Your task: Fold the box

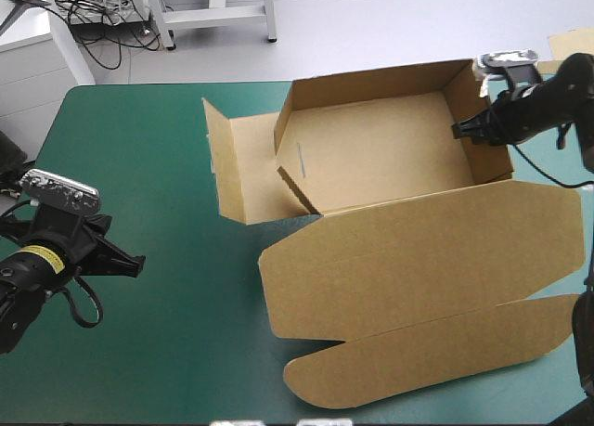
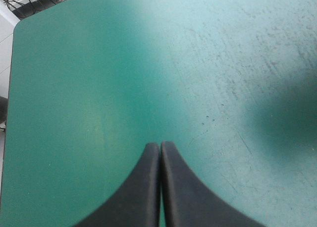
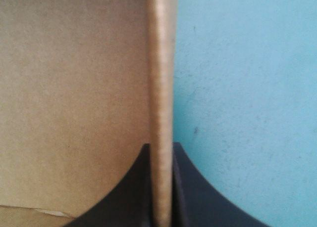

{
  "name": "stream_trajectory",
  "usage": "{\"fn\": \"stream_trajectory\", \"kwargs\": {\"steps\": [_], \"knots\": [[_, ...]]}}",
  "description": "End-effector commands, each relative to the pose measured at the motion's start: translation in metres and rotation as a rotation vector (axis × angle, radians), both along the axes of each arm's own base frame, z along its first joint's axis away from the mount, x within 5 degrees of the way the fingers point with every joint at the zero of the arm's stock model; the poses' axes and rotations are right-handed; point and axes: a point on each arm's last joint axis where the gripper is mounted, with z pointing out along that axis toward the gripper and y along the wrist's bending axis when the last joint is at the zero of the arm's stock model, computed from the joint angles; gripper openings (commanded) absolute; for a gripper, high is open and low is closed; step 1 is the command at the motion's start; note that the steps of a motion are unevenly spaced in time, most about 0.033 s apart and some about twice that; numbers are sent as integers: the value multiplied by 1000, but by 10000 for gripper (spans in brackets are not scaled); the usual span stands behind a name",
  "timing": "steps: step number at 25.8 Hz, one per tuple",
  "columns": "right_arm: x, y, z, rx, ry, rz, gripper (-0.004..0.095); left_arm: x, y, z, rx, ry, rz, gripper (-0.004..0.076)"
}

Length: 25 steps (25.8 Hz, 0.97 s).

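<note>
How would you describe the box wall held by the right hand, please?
On the teal-green table, find the brown box, an open tray by the far edge. Its wall nearest the table's right edge stands upright, the only one pinched by the right hand.

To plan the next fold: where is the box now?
In the high view the box lies on the table's right half; the right gripper's jaws hold its right wall.

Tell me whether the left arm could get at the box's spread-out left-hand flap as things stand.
Probably yes. The left end effector, shut, hovers over bare teal-green cover, and nothing lies between it and the flap, which lies open on the side of the box facing that arm.
</note>
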Motion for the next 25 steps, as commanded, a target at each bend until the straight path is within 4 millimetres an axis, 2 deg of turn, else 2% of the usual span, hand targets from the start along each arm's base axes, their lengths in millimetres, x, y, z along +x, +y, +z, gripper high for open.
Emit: {"fn": "stream_trajectory", "kwargs": {"steps": [1,6,11,14,17,21,22,25], "knots": [[-37,-11,49,82,-162,14,-21,1,0,14,-29,-87,-2,-10],[-58,-18,70,117,-249,18,-21,1,0,14,-35,-88,2,-10],[-70,-14,80,105,-287,35,-21,3,-2,16,-54,-122,-8,-8],[-73,-13,83,105,-296,37,-21,11,-8,14,-92,-110,-22,10],[-78,-12,87,108,-311,40,-20,36,-16,2,-78,-54,-24,13],[-82,-11,89,111,-319,38,-21,76,-29,-32,-96,116,-29,16],[-81,-11,88,121,-310,31,-20,88,-28,-43,-134,174,-33,16],[-80,-11,82,131,-289,31,-20,102,-17,-54,-214,235,-53,16]]}}
